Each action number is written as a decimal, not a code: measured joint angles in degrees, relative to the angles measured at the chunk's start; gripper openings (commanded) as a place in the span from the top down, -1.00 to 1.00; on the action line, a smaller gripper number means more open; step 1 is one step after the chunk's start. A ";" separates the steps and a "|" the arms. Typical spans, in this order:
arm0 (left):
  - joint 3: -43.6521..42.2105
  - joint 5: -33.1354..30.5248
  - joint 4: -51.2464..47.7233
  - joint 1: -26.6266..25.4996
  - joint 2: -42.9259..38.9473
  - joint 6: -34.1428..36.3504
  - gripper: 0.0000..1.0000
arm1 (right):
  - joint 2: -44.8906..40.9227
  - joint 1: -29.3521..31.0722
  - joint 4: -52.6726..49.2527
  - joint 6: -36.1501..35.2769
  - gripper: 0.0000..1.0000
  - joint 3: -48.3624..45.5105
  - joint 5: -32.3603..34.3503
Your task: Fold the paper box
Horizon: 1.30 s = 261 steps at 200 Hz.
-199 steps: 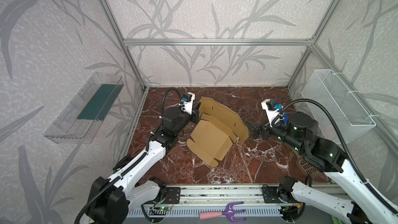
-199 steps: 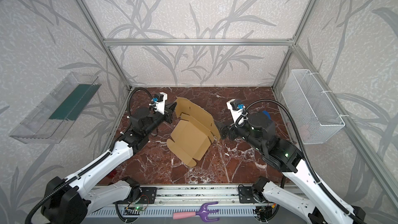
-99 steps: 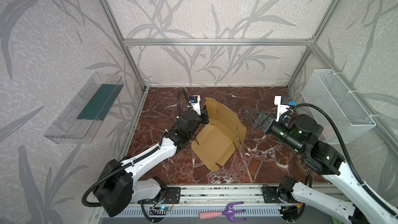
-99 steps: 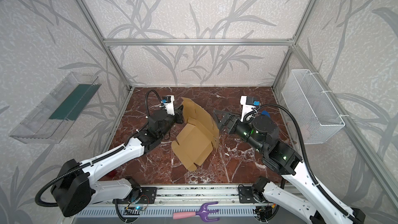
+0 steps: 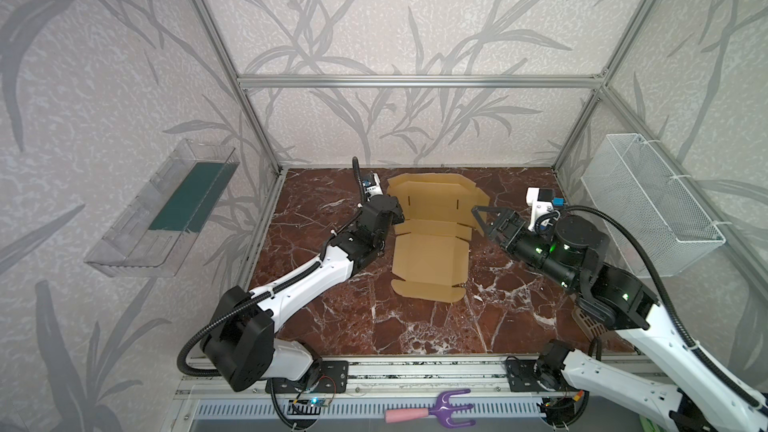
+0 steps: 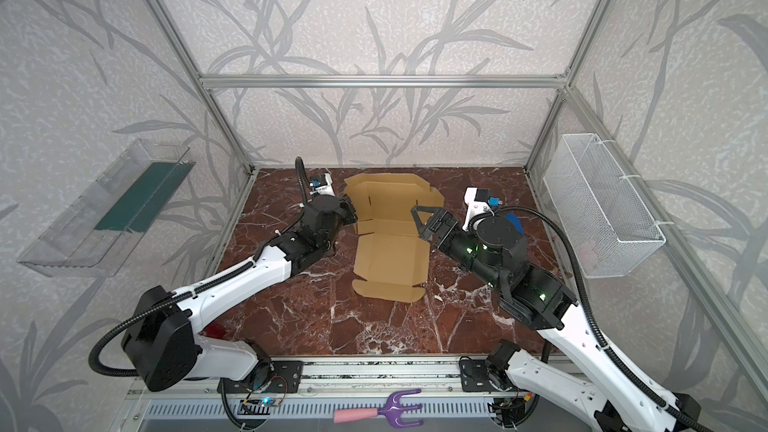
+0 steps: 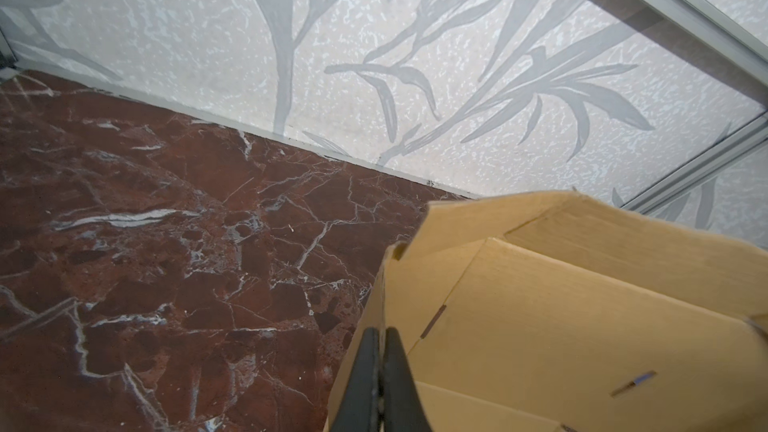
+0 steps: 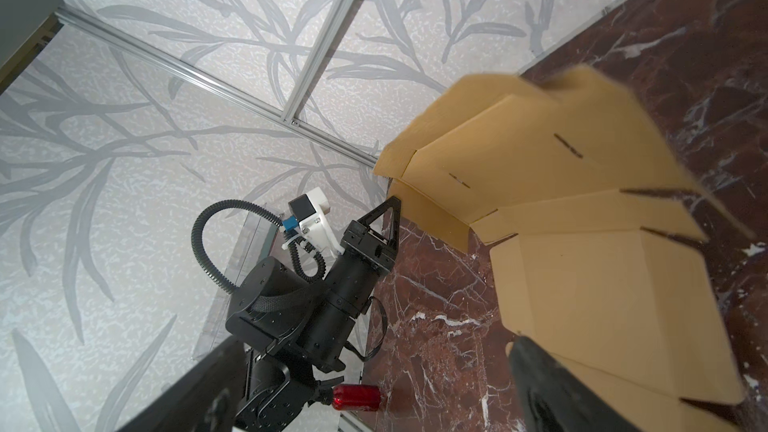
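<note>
- Two grippers: my left gripper is clamped fully closed, tips against the paper box edge.
- My right gripper gapes wide, empty, box just beside it.

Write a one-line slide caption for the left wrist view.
Shut left gripper beside the part-folded paper box on a marble tabletop.

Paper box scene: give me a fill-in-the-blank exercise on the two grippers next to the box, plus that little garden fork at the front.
The left gripper, at the edge of the paper box, has its jaws ____.
The right gripper has its jaws ____.
The garden fork has a pink handle and ____ prongs.
Missing words: shut; open; purple.
</note>
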 measured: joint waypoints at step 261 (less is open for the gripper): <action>-19.74 16.94 20.33 -14.12 -9.55 24.50 1.00 | 16.65 -12.76 6.93 10.10 -0.53 -2.19 -1.60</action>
